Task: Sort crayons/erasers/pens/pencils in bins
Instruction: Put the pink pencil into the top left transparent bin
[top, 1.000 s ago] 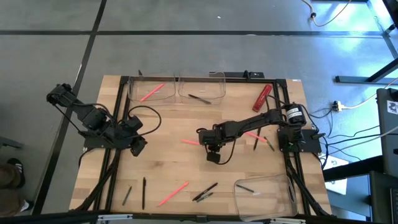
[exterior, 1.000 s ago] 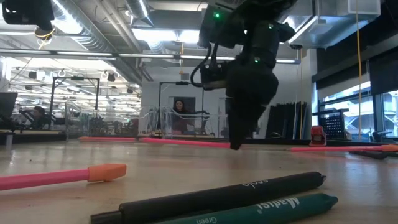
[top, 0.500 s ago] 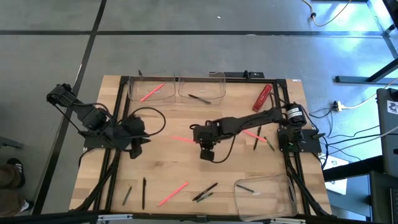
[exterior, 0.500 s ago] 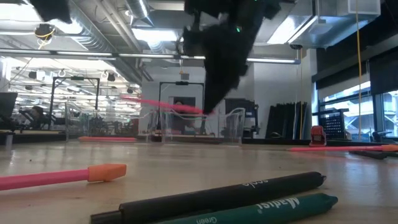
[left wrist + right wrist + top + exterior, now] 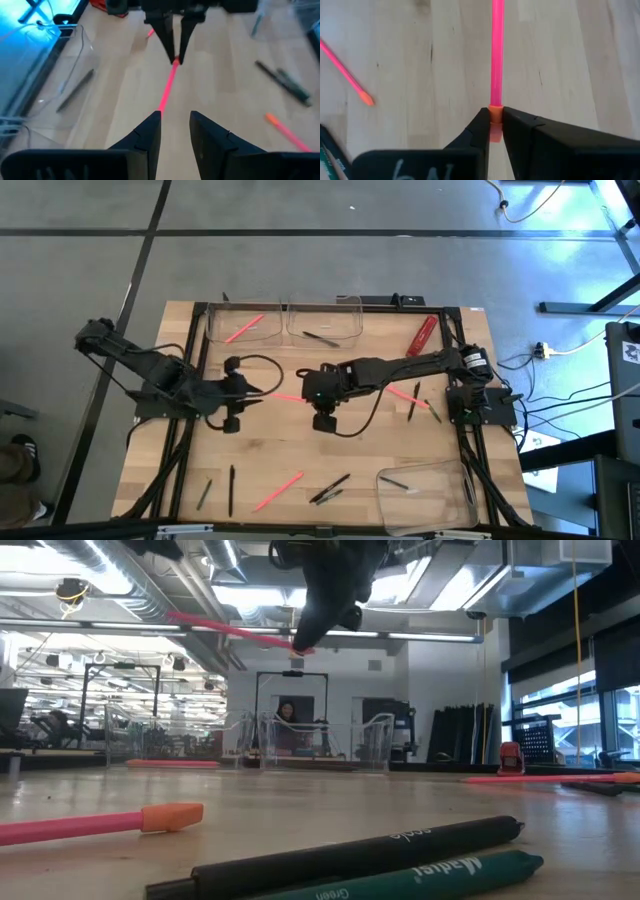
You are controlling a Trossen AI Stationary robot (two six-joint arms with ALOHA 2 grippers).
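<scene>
My right gripper (image 5: 304,395) is shut on a pink pencil (image 5: 285,395) and holds it in the air over the table's middle; it also shows in the low view (image 5: 298,643). My left gripper (image 5: 172,116) is open and faces it from the table's left. The pencil's free tip (image 5: 161,106) ends just in front of the left fingertips; I cannot tell if it touches them. Two clear bins stand at the far edge, one (image 5: 245,325) with a pink pencil, one (image 5: 325,325) with a black pen. A third bin (image 5: 425,490) stands near right. My right gripper pinches the pencil's orange eraser end (image 5: 495,111) between its two fingertips. The fingers point mostly down, not along the pencil. The pencil is lifted clear of the table and sticks out almost level toward my left gripper.
A red object (image 5: 421,337) lies far right. A pink pencil (image 5: 410,395) and dark sticks (image 5: 412,410) lie right of centre. Near the front edge lie a pink pencil (image 5: 278,490), black and green pens (image 5: 330,488) and two dark sticks (image 5: 231,488).
My right gripper has risen from the table with the pink pencil and gone toward the table's left and far edge; the pencil is now lifted clear. My left gripper has gone toward the table's right, up to the pencil's free tip.
</scene>
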